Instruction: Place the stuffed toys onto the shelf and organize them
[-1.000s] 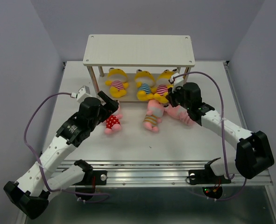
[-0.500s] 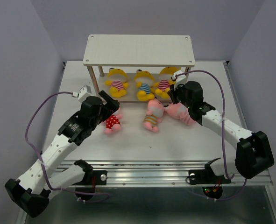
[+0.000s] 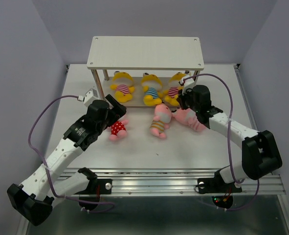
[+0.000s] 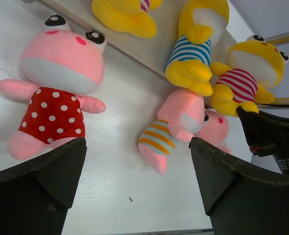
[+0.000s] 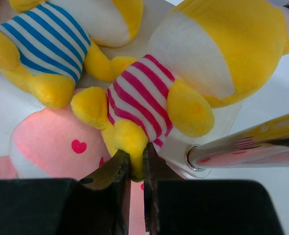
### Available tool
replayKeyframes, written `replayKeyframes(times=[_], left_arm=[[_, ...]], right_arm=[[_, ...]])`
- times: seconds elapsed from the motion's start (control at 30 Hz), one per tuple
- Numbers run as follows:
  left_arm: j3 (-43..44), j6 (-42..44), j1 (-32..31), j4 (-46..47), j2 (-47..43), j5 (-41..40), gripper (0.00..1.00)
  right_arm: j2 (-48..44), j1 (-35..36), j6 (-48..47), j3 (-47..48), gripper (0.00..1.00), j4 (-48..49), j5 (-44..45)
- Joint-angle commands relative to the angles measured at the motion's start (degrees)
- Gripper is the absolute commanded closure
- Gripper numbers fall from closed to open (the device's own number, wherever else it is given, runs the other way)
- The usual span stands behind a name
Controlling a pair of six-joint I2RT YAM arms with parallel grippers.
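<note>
— Why is the right tool [image 5: 137, 169] pinched on one foot of the pink-striped yellow toy [image 5: 198, 63]?
— Probably to nudge it deeper. It lies at the right end of the shelf's [image 3: 145, 51] lower board, feet over the front edge.
— And the left tool [image 4: 137, 166]?
— It is spread wide and empty over the polka-dot pink toy [image 4: 61, 83], which lies on the counter [image 3: 134, 147] just in front of the shelf. That toy is likely the next pick.

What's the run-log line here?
right gripper: shut on foot of pink-striped yellow toy at shelf | left gripper: open, near polka-dot pink toy | three pink toys on table
</note>
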Motion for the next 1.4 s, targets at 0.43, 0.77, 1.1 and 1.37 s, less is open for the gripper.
replayKeyframes(times=[0.43, 0.77, 1.1, 1.37], left_arm=[[0.2, 1.5, -0.2, 1.7, 1.0, 0.0, 0.01], [-0.8, 1.2, -0.2, 2.0, 0.6, 0.3, 0.01], [-1.3, 1.0, -0.3, 2.1, -0.2, 0.5, 0.01], [-1.5, 0.9, -0.2, 2.1, -0.4, 1.0, 0.01]], right_arm=[[3.2, -1.2, 1.2, 1.8, 0.94, 7.9, -9.8], [5.5, -1.2, 2.9, 2.2, 0.89, 9.7, -7.6], [4.2, -1.2, 5.0, 1.2, 0.59, 9.7, -1.8], [1.3, -1.2, 6.9, -0.4, 0.43, 8.6, -0.6]])
